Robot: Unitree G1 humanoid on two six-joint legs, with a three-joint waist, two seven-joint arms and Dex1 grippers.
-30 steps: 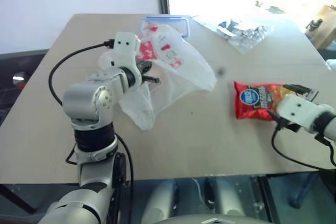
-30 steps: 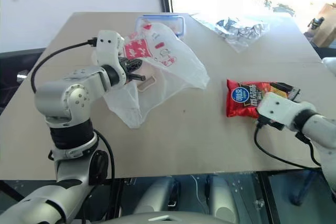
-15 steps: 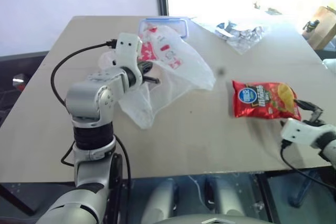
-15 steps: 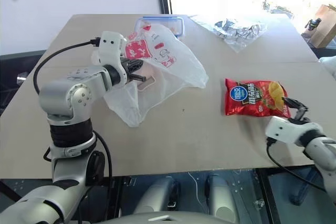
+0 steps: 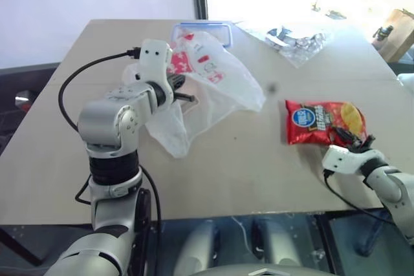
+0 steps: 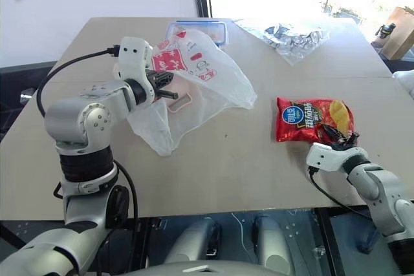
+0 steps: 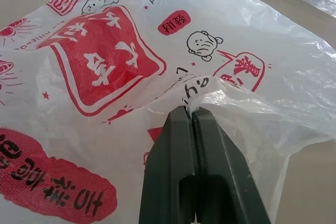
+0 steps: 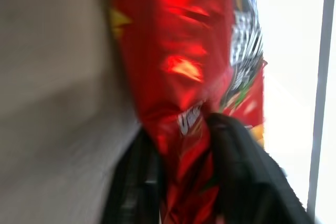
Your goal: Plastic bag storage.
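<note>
Head views: plastic bag [image 5: 207, 88] lies crumpled on tabletop [image 5: 246, 172], far-left part, lifted on one side by left gripper [image 5: 187, 97], jaws shut on a pinch of film. Blue-rimmed container [image 6: 197, 27] sits just behind bag, partly covered by it; contents can't tell. Clear bag [image 6: 294, 33] w/ dark and silvery stuff at far edge, well apart. Red snack packet [image 5: 325, 123] on right side of tabletop; right gripper [image 6: 336, 137] at its near right corner. Left wrist view: jaws pressed together on a fold of the plastic bag [image 7: 131, 66], red panels and cartoon print spread beyond; the film looks empty from this side, but can't be sure. Right wrist view: blurred; jaws stand either side of the snack packet [image 8: 184, 77] edge, foil between them, so closed on packet by look of it. Progress (judgement): early. Bag gripped but packet not in it. Packet grip suggests it may go into bag or get cleared aside first, can't tell which. Left to do: lift packet, move it to wherever it is meant to go.
</note>
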